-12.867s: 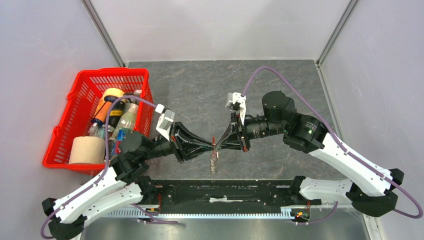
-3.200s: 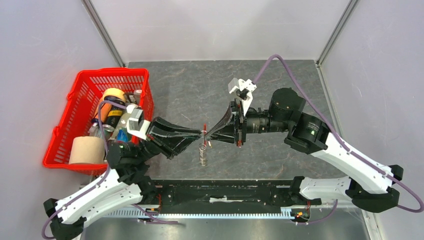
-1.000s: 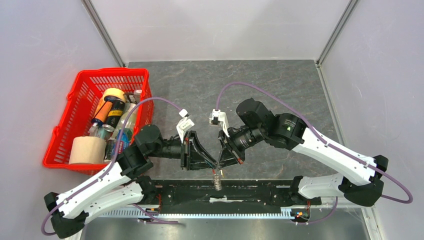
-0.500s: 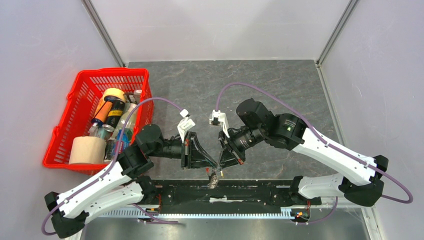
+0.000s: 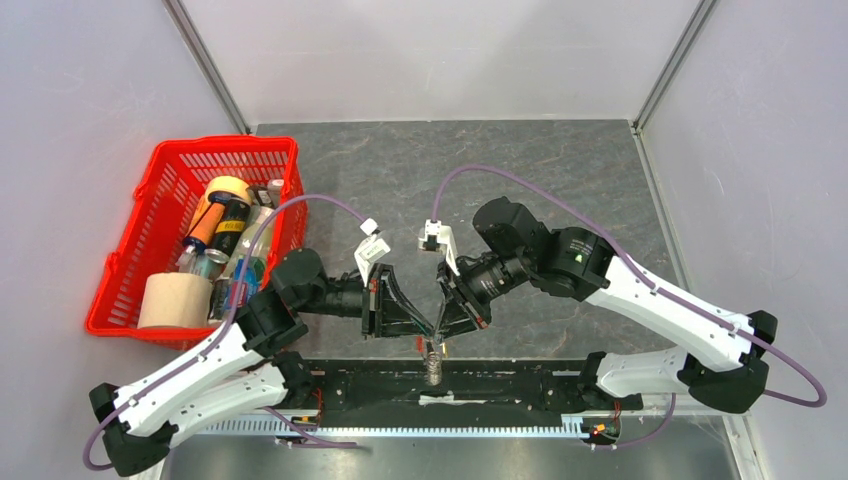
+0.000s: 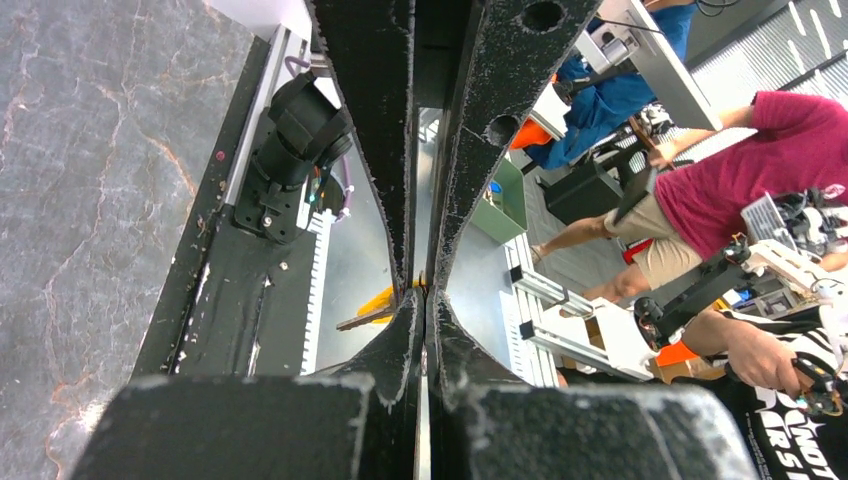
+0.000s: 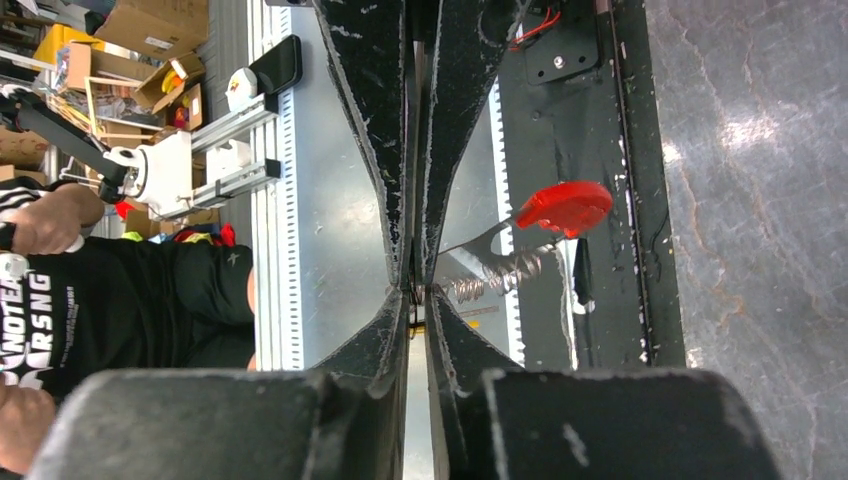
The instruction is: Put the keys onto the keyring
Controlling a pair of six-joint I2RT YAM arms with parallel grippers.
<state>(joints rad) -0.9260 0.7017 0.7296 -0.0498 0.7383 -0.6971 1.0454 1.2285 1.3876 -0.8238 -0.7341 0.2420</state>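
Observation:
My two grippers meet tip to tip above the table's near edge. My left gripper [image 5: 427, 332] [image 6: 421, 290] is shut on the brass-yellow key [image 6: 374, 306], whose head and shank stick out to the left of the fingertips. My right gripper [image 5: 438, 332] [image 7: 415, 292] is shut on the keyring's thin wire; the keyring's red part [image 7: 565, 206] and the fan of silvery keys [image 7: 495, 281] stick out to the right. In the top view the silvery bunch [image 5: 432, 366] hangs below the tips, with a red speck [image 5: 420, 343] beside them.
A red plastic basket [image 5: 160, 160] with bottles, cans and a paper roll stands at the left. The black base rail [image 5: 520, 378] runs along the near edge under the keys. People and desks show beyond the table in both wrist views.
Over the last seconds both grippers came down together toward the near edge. In the last second the arms hold almost still and the hanging key bunch swings slightly.

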